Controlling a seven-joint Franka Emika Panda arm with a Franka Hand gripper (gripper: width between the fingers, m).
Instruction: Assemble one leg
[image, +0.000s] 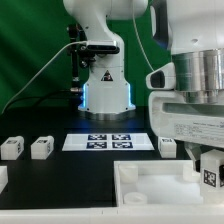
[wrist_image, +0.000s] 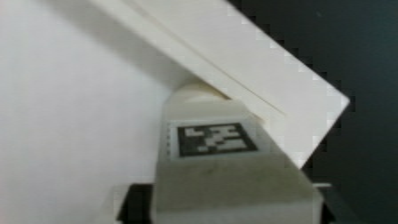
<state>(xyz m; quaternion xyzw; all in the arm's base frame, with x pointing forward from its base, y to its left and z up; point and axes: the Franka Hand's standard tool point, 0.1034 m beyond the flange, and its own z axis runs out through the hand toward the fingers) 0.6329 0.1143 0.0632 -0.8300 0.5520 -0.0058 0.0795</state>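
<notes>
My gripper (image: 210, 160) is at the exterior view's right, shut on one leg (image: 210, 173), a small white block with a black-and-white tag facing the camera. It holds the leg at the right corner of the large white panel (image: 140, 185). In the wrist view the leg (wrist_image: 217, 150) sits between the dark fingers (wrist_image: 139, 203) of my gripper (wrist_image: 222, 208), and its far end meets the panel's (wrist_image: 80, 100) raised edge. Whether the leg touches the panel I cannot tell. Three more legs lie on the table: two at the left (image: 12, 148) (image: 41, 148) and one at the right (image: 167, 147).
The marker board (image: 108, 142) lies flat in the middle of the dark table, in front of the robot base (image: 106, 92). A green backdrop stands behind. The panel lies at the front right of the table.
</notes>
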